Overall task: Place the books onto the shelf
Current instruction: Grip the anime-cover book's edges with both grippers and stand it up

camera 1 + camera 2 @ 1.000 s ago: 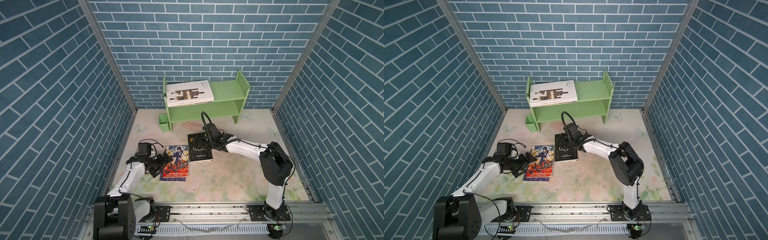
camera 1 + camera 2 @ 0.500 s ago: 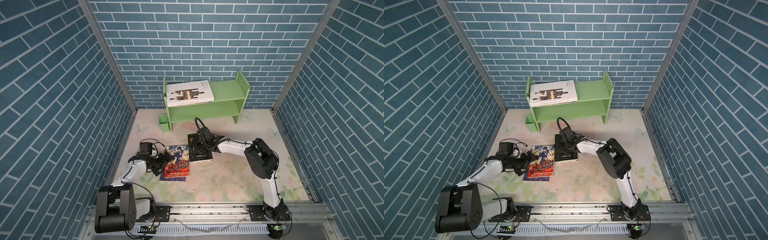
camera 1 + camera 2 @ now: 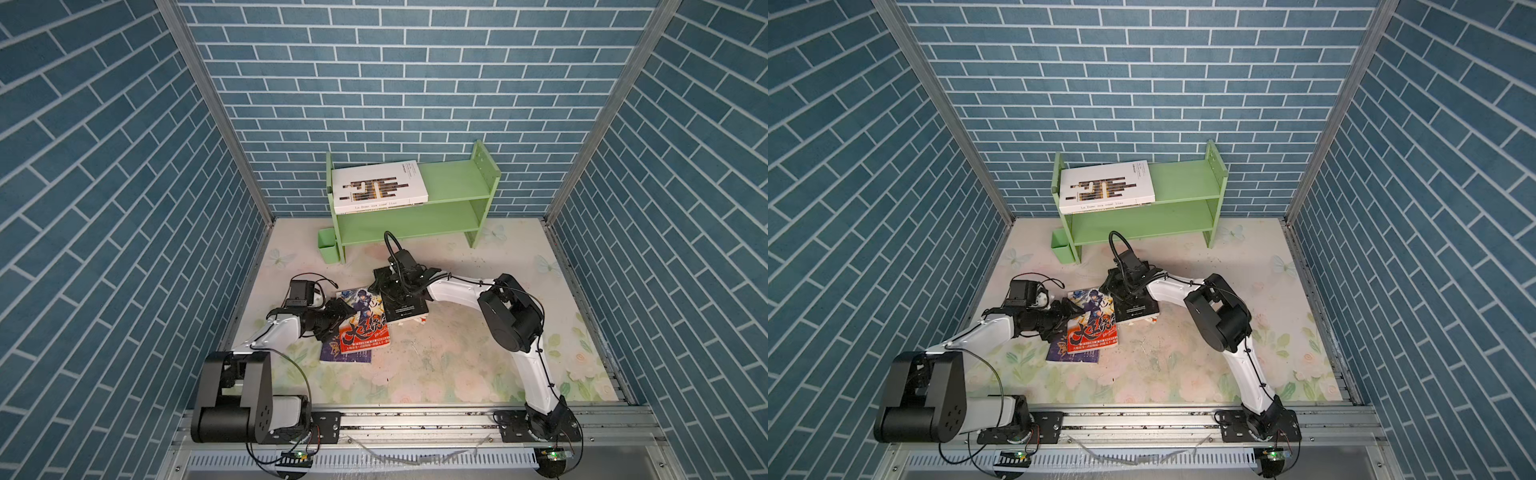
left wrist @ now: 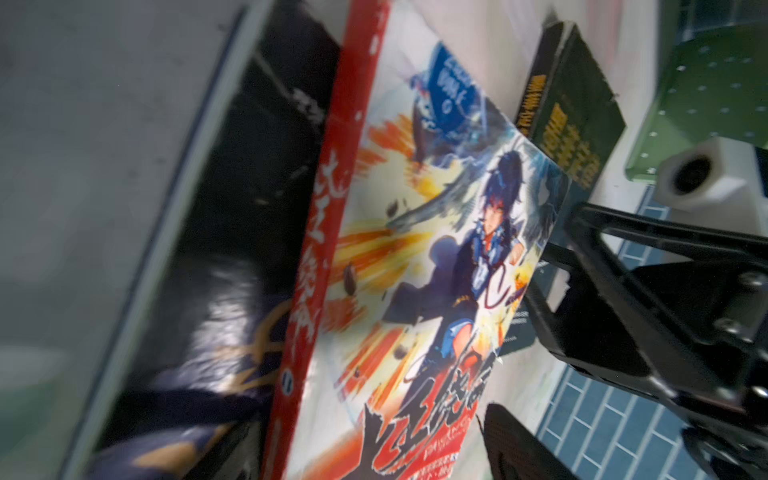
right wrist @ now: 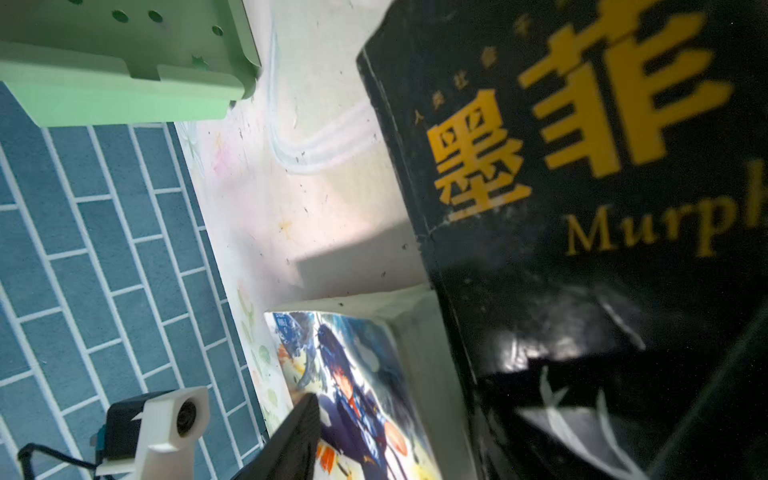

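On the top tier of the light-green shelf, hard against its left side panel, a white book with dark bars lay flat on at least one more volume. Just beside that panel's foot stood a small green cup; its inside could not be made out. Down on the floral table the other books lay loose. A colourful book with a red spine rested tilted on a dark blue book. Just right of it, a black book with gold characters lay on another volume. The left gripper sat at the colourful book's left edge, fingers apart on either side of it. Whether they pinched it could not be told. The right gripper hung low over the black book's far end, and its grip could not be told either.
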`<state>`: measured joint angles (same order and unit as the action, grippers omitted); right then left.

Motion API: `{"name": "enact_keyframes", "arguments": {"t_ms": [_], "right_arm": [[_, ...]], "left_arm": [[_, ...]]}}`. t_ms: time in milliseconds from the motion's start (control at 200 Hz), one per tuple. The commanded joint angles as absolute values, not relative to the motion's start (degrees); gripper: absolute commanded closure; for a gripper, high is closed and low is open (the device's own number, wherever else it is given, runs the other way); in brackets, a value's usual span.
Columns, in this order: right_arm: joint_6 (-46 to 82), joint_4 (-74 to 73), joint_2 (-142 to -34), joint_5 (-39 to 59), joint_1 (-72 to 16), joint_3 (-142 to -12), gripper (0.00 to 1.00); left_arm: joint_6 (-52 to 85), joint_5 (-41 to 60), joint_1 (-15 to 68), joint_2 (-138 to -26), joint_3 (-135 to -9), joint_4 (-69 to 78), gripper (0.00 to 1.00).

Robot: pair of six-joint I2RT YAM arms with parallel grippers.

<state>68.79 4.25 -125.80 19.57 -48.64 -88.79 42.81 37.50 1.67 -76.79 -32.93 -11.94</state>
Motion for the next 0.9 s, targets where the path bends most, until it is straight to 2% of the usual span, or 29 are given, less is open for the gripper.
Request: {"name": "enact_keyframes", "arguments": {"t_ms": [0,185,365,535,665,895], "right_arm": [[70.0,8.5,-128.9,21.3,-49.0,-88.4,0.45],[70.1,7.8,-129.4,23.6,-48.3,-88.7,0.50],[70.1,6.5,-129.6,26.0,-47.7,-89.0,0.51],[69.9,6.1,-128.7,26.7,-47.2,-88.5,0.51],[69.8,6.0,-128.0,26.6,-46.9,-87.6,0.51],[69.8,5.4,-127.5,27.0,-46.7,-87.5,0.51]], "left_arm": [[48.8,45.8,3.0,-75.0,-31.0,-1.1,0.15],[50.0,46.7,3.0,-68.6,-35.8,-1.1,0.10],[58.9,50.3,3.0,-72.5,-33.3,13.5,0.10],[54.7,47.6,3.0,-74.4,-34.4,6.4,0.13],[45.7,43.0,3.0,-74.0,-38.6,-9.0,0.20],[42.6,40.9,3.1,-74.4,-38.9,-13.8,0.53]]}}
